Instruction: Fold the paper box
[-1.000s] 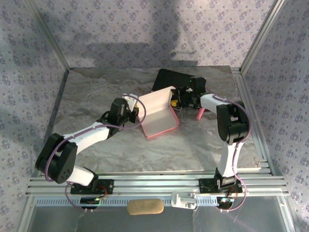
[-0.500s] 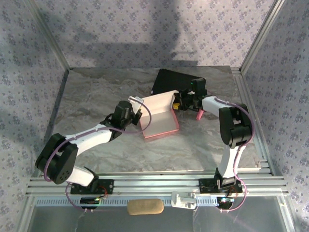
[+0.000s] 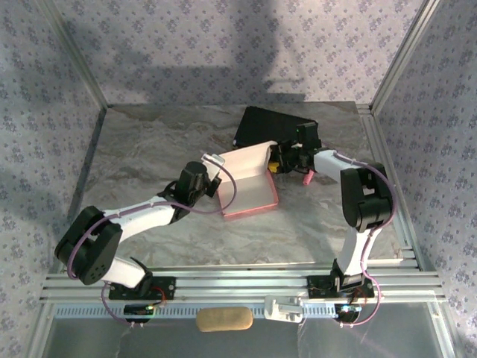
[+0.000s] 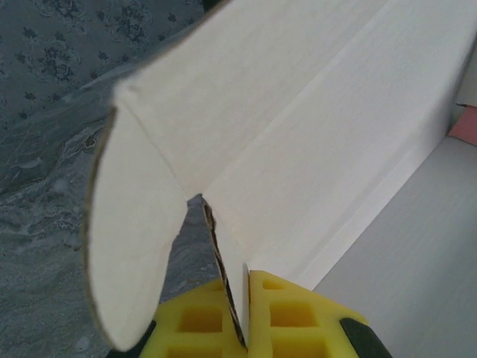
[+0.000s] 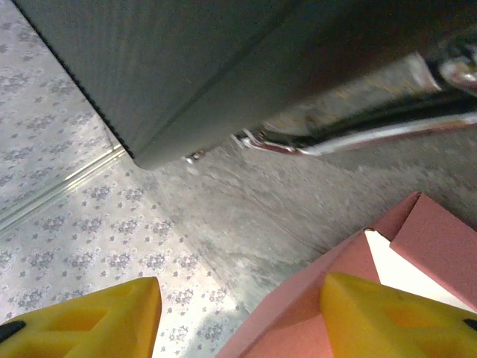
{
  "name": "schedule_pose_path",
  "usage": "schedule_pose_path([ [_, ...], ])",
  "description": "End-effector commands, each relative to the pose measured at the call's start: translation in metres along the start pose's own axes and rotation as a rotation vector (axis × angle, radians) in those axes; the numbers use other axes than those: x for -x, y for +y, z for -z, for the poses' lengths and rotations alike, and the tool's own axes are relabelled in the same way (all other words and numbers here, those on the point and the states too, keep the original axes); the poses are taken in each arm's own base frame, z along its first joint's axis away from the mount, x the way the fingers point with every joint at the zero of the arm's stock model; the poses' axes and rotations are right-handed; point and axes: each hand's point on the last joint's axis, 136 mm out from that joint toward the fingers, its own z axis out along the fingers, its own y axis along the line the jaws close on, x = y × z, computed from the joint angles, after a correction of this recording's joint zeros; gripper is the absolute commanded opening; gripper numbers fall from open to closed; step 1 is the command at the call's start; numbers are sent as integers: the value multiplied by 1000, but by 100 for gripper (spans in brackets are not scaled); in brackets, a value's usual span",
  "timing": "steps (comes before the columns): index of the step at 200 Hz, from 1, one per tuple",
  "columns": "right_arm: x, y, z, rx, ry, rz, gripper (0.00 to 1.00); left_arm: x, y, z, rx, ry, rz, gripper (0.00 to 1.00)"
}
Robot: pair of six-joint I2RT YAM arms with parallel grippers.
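The salmon-pink paper box (image 3: 248,186) lies open mid-table, pale inside up, its back panel raised. My left gripper (image 3: 212,171) is at its left wall. In the left wrist view the yellow fingers (image 4: 294,317) are shut on the thin edge of a pale card wall (image 4: 298,134), and a rounded flap (image 4: 134,246) hangs to the left. My right gripper (image 3: 279,159) is at the box's far right corner. Its jaws (image 5: 238,287) stand partly open, the right fingertip (image 5: 387,313) resting against pink card (image 5: 328,298).
A black hard case (image 3: 267,127) lies just behind the box and looms over the right wrist view (image 5: 223,60) with its metal latch (image 5: 358,138). A small pink microphone (image 3: 305,177) lies right of the box. Patterned walls enclose the marbled table (image 3: 149,142).
The left gripper has shifted right and nearer with the box wall in it. The raised back panel now leans lower. The right gripper has edged nearer, against the box's far right corner.
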Motion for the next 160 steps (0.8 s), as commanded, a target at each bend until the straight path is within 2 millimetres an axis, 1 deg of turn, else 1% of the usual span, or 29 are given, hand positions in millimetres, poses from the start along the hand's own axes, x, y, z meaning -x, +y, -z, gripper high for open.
schedule_pose_path([
  [1, -38, -30, 3, -116, 161, -151, 62, 16, -31, 9, -115, -72, -68, 3],
  [24, -33, -24, 11, -115, 146, -146, 62, 12, -33, 8, -115, -60, -83, 3],
  [34, -30, -28, 15, -134, 132, -147, 62, 10, -33, 8, -116, -55, -84, 3],
  [45, -27, -29, 22, -139, 112, -137, 63, 11, -33, 8, -115, -55, -84, 3],
  [47, -25, -18, 26, -120, 103, -114, 63, 11, -34, 8, -117, -54, -85, 3],
  [49, -23, -15, 28, -115, 96, -103, 64, 11, -34, 8, -118, -55, -85, 3],
  [65, -12, -10, 48, -140, 39, -30, 67, 14, -35, 9, -124, -58, -89, 3],
  [72, -8, -4, 57, -144, 17, 32, 68, 15, -35, 9, -125, -58, -94, 3],
  [82, -7, 11, 68, -125, 11, 131, 69, 18, -34, 10, -126, -58, -101, 3],
  [90, -8, 25, 77, -120, 6, 256, 70, 20, -34, 10, -128, -60, -112, 3],
  [92, -8, 22, 79, -144, 6, 273, 70, 20, -35, 10, -129, -60, -115, 3],
  [101, -7, 24, 93, -212, -22, 384, 70, 22, -34, 10, -127, -59, -130, 3],
  [110, -3, 26, 104, -256, -51, 486, 66, 23, -34, 11, -132, -61, -140, 4],
  [123, 10, 25, 122, -296, -148, 597, 62, 25, -32, 10, -143, -54, -146, 4],
  [142, 30, 22, 144, -245, -302, 687, 59, 24, -28, 10, -170, -37, -137, 4],
  [152, 35, 23, 151, -196, -365, 727, 59, 24, -25, 11, -178, -32, -135, 4],
  [158, 39, 20, 153, -183, -392, 744, 59, 24, -25, 13, -185, -31, -137, 4],
  [160, 40, 22, 155, -176, -405, 753, 59, 23, -25, 13, -187, -29, -139, 4],
])
